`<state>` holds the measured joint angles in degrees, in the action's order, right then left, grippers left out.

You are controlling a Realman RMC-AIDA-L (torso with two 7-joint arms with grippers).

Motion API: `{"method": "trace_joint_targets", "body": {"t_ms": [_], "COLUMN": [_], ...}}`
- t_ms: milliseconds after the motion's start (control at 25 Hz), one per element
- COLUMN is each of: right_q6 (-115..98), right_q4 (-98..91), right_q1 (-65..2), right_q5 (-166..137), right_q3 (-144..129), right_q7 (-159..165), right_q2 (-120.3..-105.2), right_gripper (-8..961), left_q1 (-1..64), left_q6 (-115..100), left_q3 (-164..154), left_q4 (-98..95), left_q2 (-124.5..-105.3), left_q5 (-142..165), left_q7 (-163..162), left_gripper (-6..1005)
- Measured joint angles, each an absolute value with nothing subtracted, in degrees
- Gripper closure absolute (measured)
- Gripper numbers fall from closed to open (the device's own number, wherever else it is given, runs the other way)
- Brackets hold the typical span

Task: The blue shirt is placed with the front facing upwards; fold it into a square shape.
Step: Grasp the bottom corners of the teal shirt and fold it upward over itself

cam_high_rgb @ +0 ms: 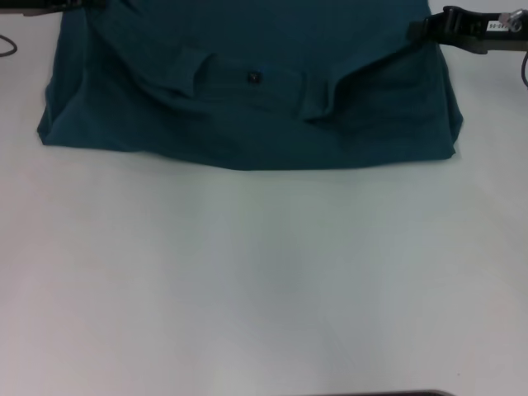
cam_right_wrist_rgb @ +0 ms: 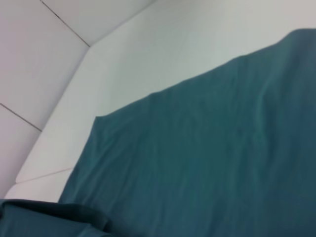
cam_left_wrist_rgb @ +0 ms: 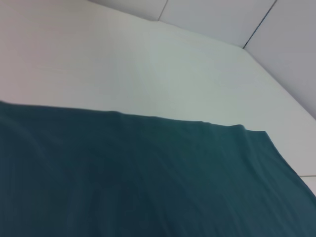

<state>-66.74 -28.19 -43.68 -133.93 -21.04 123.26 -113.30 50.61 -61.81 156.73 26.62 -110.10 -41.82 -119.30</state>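
1 blue shirt (cam_high_rgb: 247,99) on table (cam_high_rgb: 264,289); 2 grippers, left gripper (cam_high_rgb: 49,8) and right gripper (cam_high_rgb: 433,26), both gripping the shirt.

Soft, even overhead light; the white surface (cam_high_rgb: 264,280) reads pale with no hard glare. The blue shirt (cam_high_rgb: 247,107) appears dark, its folds faintly shaded, a thin shadow along its near edge. All views are slightly soft; both wrist views blur the nearest cloth.
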Motion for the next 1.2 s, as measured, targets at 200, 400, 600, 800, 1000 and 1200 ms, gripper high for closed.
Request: {"method": "trace_joint_targets", "body": {"t_ms": [200,400,600,800,1000,1200], "right_q6": [-64.6,-63.0,-61.9,-62.0,-62.5,-62.7], "right_q4": [-26.3,-25.8,-25.7,-25.7,-26.1,-26.4], "right_q1": [-43.7,-43.7,-43.6,-42.9,-42.3,-42.5], "right_q5": [-133.9,-133.9,-133.9,-133.9,-133.9,-133.6], "right_q3": [-21.5,-22.2,-23.1,-23.0,-23.0,-23.1], "right_q7": [122.7,122.6,123.0,123.0,123.1,123.0], "right_q2": [-113.42,-113.96,-114.7,-114.84,-114.76,-114.78], "right_gripper": [912,913,912,913,913,858], "left_q1": [49.4,48.1,47.3,46.4,45.7,45.6], "left_q6": [-60.4,-59.4,-59.1,-60.9,-62.2,-63.0], "left_q3": [156.9,156.7,156.7,156.8,156.6,156.5], "left_q4": [26.6,26.4,26.4,27.2,28.5,29.1], "left_q2": [-110.57,-111.1,-111.59,-111.81,-111.78,-112.01], "left_q5": [-42.0,-43.2,-43.5,-43.6,-44.6,-44.7], "left_q7": [-119.0,-117.9,-117.8,-117.7,-118.2,-118.4], "left_gripper": [942,925,908,891,874,857]}}
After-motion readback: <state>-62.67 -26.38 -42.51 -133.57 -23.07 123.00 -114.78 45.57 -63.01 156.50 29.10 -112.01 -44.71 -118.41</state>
